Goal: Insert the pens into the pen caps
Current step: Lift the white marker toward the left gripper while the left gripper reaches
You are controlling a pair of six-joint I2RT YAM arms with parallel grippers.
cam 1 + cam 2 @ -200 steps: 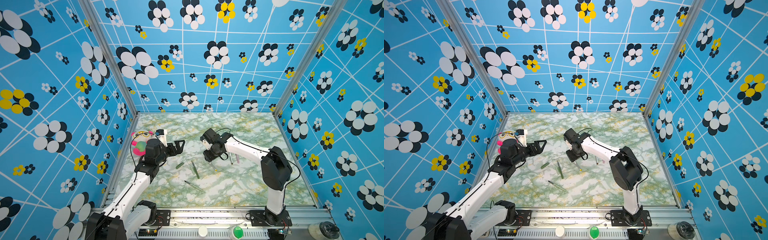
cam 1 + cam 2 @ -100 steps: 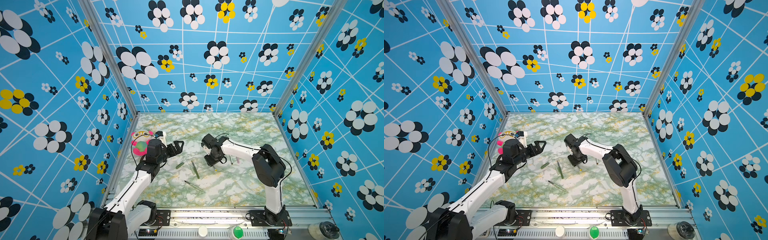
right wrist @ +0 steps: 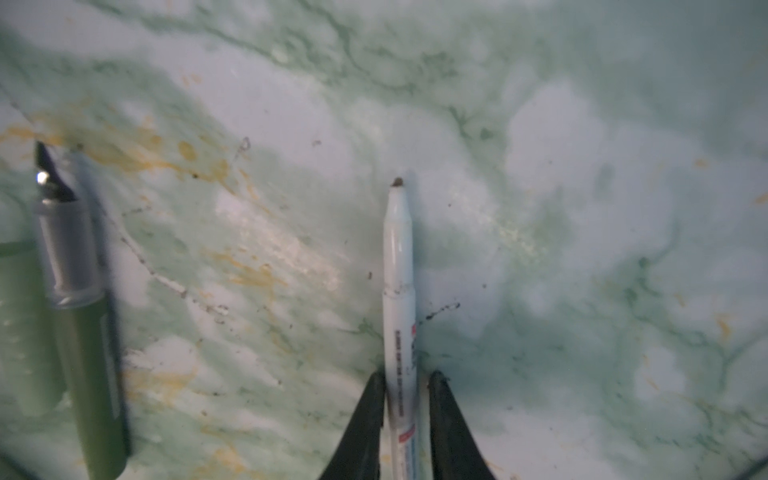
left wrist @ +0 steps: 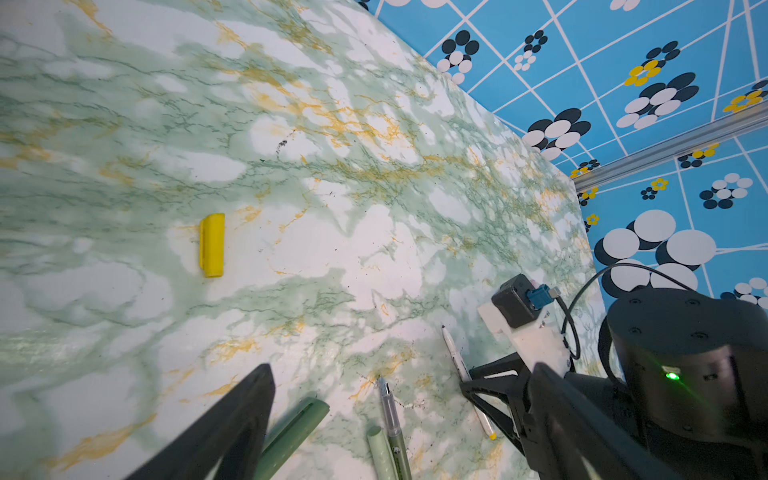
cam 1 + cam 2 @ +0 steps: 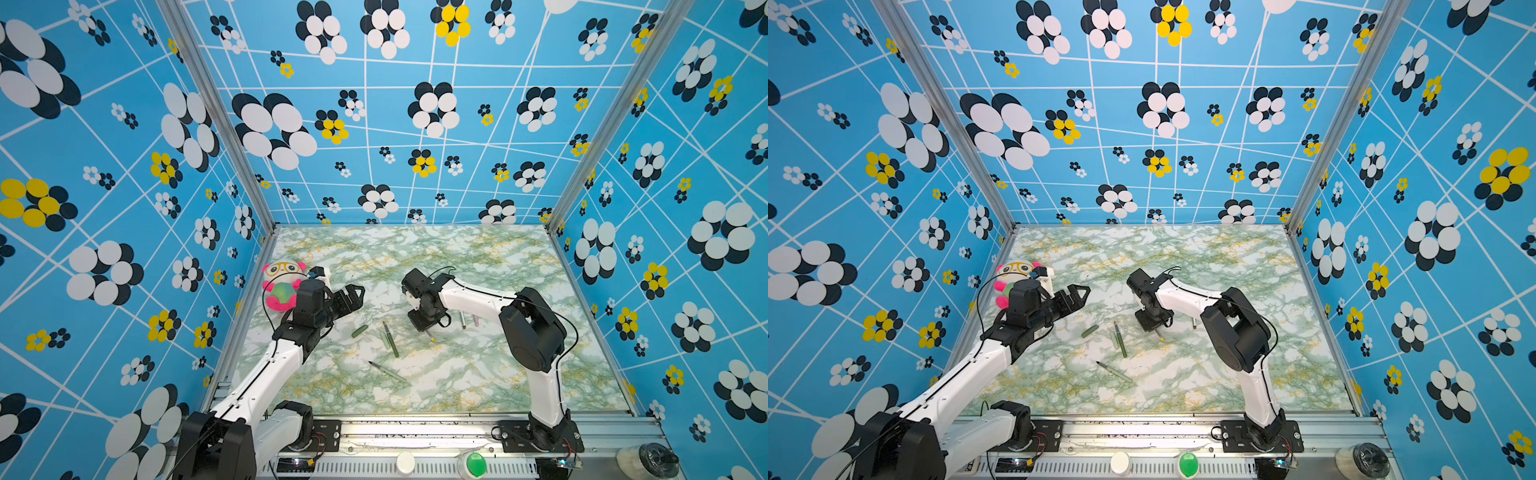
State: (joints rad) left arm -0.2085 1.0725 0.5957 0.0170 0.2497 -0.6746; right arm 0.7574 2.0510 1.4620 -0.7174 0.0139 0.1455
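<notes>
**No pen capped; white pen between closing jaws on the bench**

The task is judged to be at its start: none of the pens in view is seen seated in a cap. The white pen (image 3: 398, 257), its tip bare and its far end yellow, lies flat on the bench (image 5: 478, 374). It has its barrel between the closing jaws of the right gripper (image 3: 405, 380) and is not lifted. Its likely partner, the yellow cap (image 4: 212, 245), lies alone on the bench, well apart from it.

The left gripper (image 5: 352, 296) is held above the bench beside a plush toy (image 5: 279, 286), with its jaws wide and nothing between them.

Near the middle the dark green pen (image 3: 91, 374) and the pale green cap (image 4: 379, 455) lie side by side. The dark green cap (image 5: 360, 331) is near them, and the pale green pen (image 5: 388, 371) lies closer to the robot. Both nibs are exposed. A brown-ended piece (image 5: 462, 321) and a pink piece (image 5: 476, 321) lie partly under the right arm, too small for pen or cap to be told.

All five pairings are taken as still to be made
</notes>
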